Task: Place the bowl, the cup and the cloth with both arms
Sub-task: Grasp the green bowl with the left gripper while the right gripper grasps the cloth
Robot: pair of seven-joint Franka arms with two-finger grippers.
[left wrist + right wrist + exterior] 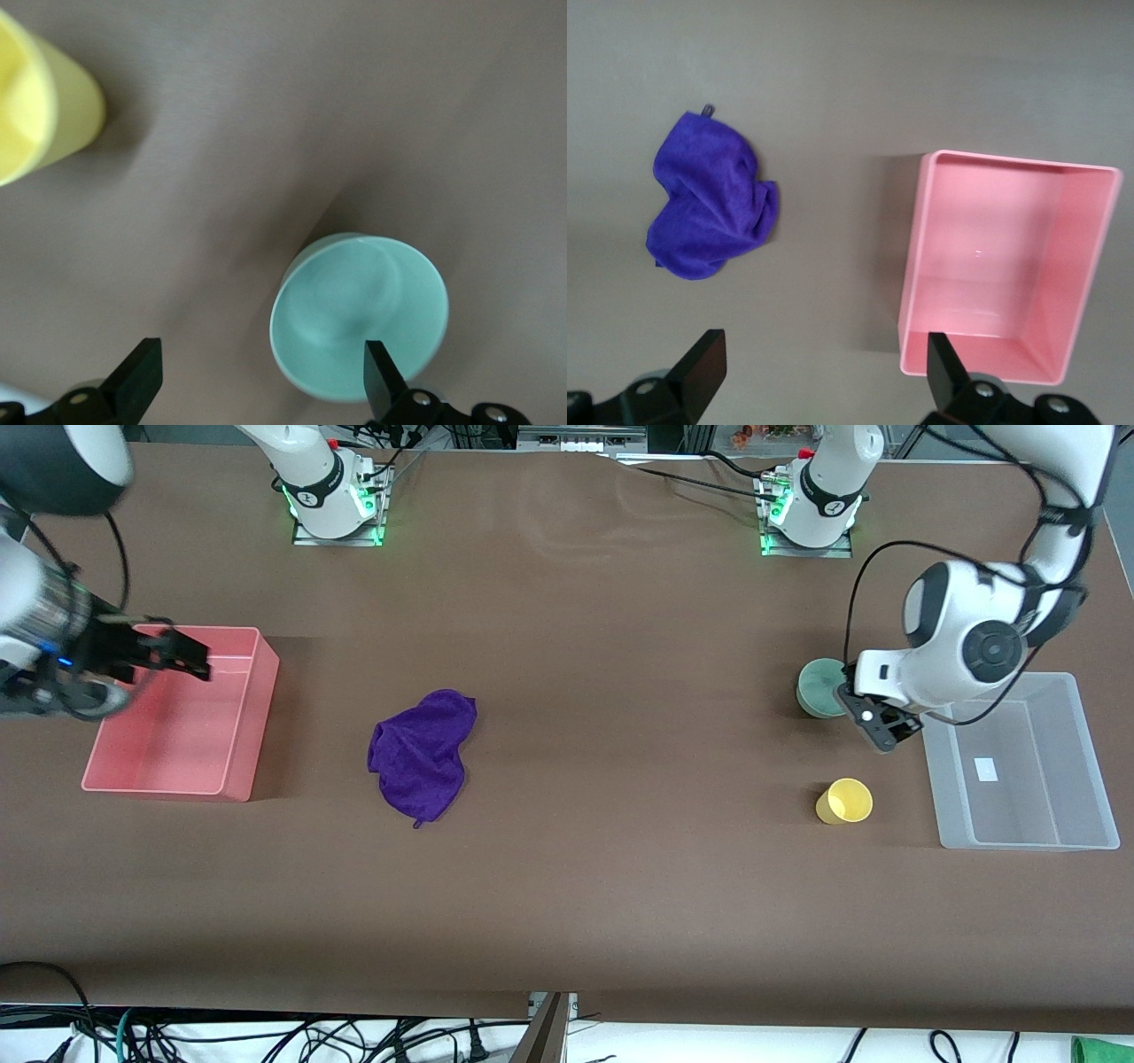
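Note:
The mint-green bowl [819, 686] stands on the table toward the left arm's end, farther from the front camera than the yellow cup [844, 801]. My left gripper [877, 726] is open and empty, low over the table beside the bowl. In the left wrist view its gripper [261, 376] has one finger over the bowl [359, 314], and the cup [40, 97] is at the edge. The purple cloth [423, 751] lies crumpled mid-table. My right gripper [177, 657] is open and empty over the pink bin [248, 717]. The right wrist view shows its gripper [824, 372], the cloth [709, 208] and the bin [917, 266].
A clear plastic bin [939, 797] stands at the left arm's end of the table, beside the bowl and cup. The pink bin at the right arm's end holds nothing. The two arm bases [332, 496] stand along the farther table edge.

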